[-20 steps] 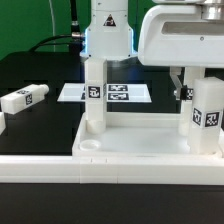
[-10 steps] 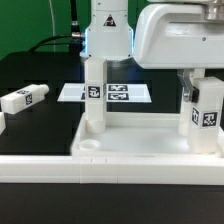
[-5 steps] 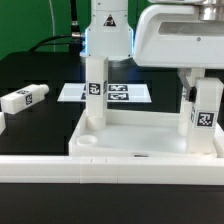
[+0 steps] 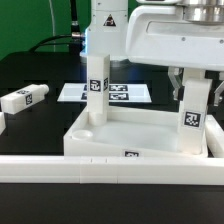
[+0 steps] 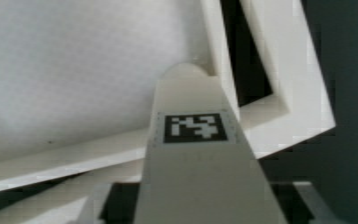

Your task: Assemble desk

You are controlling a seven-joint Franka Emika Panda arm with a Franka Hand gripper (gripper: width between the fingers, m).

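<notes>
Exterior view sits low, near the desk (image 4: 140, 132); wrist view looks down the shared leg (image 5: 202, 170).

Smooth white plastic desk top (image 4: 100, 148) and leg (image 4: 196, 96); matt black table (image 4: 35, 130).

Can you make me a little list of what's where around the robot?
desk top: flat, rim up, in the middle
standing leg: upright in a corner, exterior view's left
held leg: upright at a corner, exterior view's right
gripper: shut on the held leg
loose leg: lying apart, far on exterior view's left
marker board: flat behind the desk top
</notes>
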